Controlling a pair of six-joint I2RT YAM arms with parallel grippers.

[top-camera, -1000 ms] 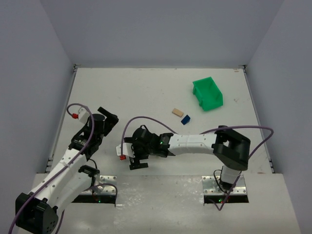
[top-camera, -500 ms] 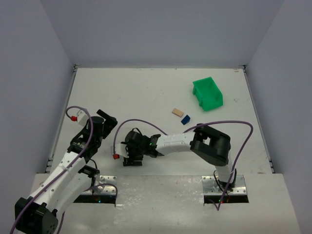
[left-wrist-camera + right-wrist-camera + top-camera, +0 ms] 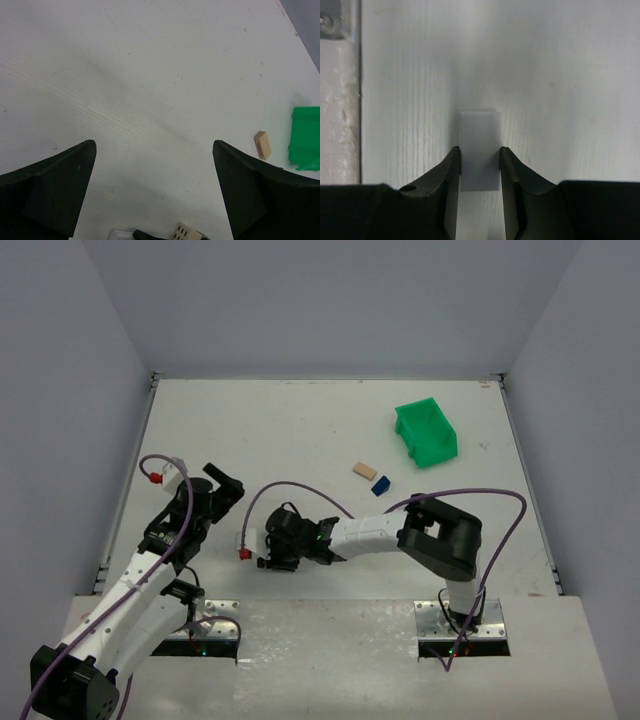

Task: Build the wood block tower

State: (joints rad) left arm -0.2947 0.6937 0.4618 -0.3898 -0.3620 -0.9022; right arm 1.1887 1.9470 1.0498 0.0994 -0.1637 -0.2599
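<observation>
While I look through the right wrist camera, my right claw [image 3: 479, 148] is closed on a small pale block [image 3: 479, 125], one finger touching each long side. The block lies flat on the tabletop [image 3: 560, 75]. Seen from above, this claw is low between the two arm bases, close to the near edge of the tabletop, and it hides the block under it. My left claw [image 3: 222, 485] stands wide open and holds nothing, at the near left. From it, bare white surface runs to the far edge and to the left edge. Right of centre, a tan block [image 3: 364, 470] and a dark blue piece [image 3: 381, 485] lie just beside each other, well apart from both claws. A green bin [image 3: 427, 433] stands near them, farther and to the right.
</observation>
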